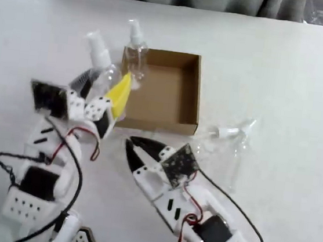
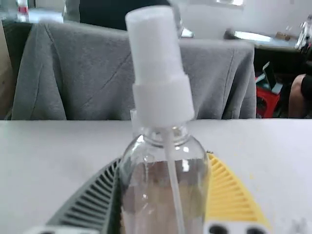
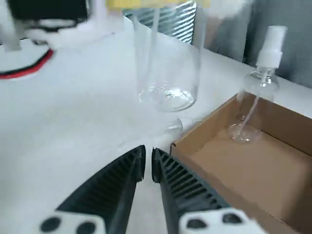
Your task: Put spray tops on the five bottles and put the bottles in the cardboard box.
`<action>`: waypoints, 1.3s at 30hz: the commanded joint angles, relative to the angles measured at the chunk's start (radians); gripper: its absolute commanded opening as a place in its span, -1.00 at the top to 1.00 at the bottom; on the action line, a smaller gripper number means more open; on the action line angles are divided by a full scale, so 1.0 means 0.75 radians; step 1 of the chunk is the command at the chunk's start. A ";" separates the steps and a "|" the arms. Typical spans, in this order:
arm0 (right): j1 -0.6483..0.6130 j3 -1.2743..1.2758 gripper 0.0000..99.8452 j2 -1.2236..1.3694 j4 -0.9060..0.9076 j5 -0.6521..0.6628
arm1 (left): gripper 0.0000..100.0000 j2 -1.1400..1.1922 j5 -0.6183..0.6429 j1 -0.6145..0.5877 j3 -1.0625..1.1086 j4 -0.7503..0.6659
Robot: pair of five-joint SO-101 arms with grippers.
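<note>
Risk one: clipping the cardboard box (image 1: 164, 95). The left gripper (image 1: 106, 82) is clamped on a capped bottle (image 2: 161, 190) just beside the box's 9 o'clock wall. A second capped bottle (image 1: 136, 60) stands inside the box at that corner, at 1 o'clock of the held one. A low or fast swing-in could catch the rim or topple the standing bottle. Risk two: slip or tilt, since the body is smooth and round. Seen from above, the grey finger (image 2: 92, 204) sits at the bottle's 8 o'clock and the yellow finger (image 2: 229, 195) at 4, both below the shoulder, with the spray top (image 2: 158, 73) well above them. The right gripper (image 3: 147, 153) sits at 6 o'clock of the box, fingers nearly together and holding nothing. A third bottle (image 1: 237, 150) lies on its side at 4 o'clock of the box.
</note>
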 commanded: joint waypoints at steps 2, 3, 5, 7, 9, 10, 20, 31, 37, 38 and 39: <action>0.175 -0.031 0.96 -0.187 0.324 0.012 | 0.96 0.251 -0.002 -0.013 -0.174 -0.149; 0.234 -0.033 0.96 -0.173 0.355 0.012 | 0.96 0.296 -0.002 -0.013 -0.178 -0.198; 0.373 -0.031 0.96 -0.159 0.396 0.012 | 0.96 0.382 -0.002 -0.013 -0.178 -0.293; 0.521 -0.029 0.96 -0.171 0.453 0.010 | 0.96 0.453 -0.002 -0.013 -0.178 -0.370; 0.643 -0.023 0.96 -0.173 0.496 0.010 | 0.95 0.515 -0.002 -0.011 -0.178 -0.434; 0.697 -0.016 0.96 -0.173 0.519 0.010 | 0.95 0.539 -0.002 -0.009 -0.178 -0.471; 1.038 0.231 0.96 -0.175 0.557 0.010 | 0.95 0.842 -0.010 -0.001 -0.190 -0.886; 1.071 0.231 0.96 -0.175 0.564 0.010 | 0.96 1.296 -0.008 0.013 -0.260 -1.313; 1.073 0.231 0.96 -0.175 0.560 0.010 | 0.96 1.519 -0.004 0.001 -0.248 -1.508; 1.073 0.231 0.96 -0.175 0.557 0.010 | 0.96 1.548 -0.008 0.001 -0.237 -1.536; 1.073 0.231 0.96 -0.175 0.555 0.010 | 0.96 1.576 -0.010 0.001 -0.229 -1.573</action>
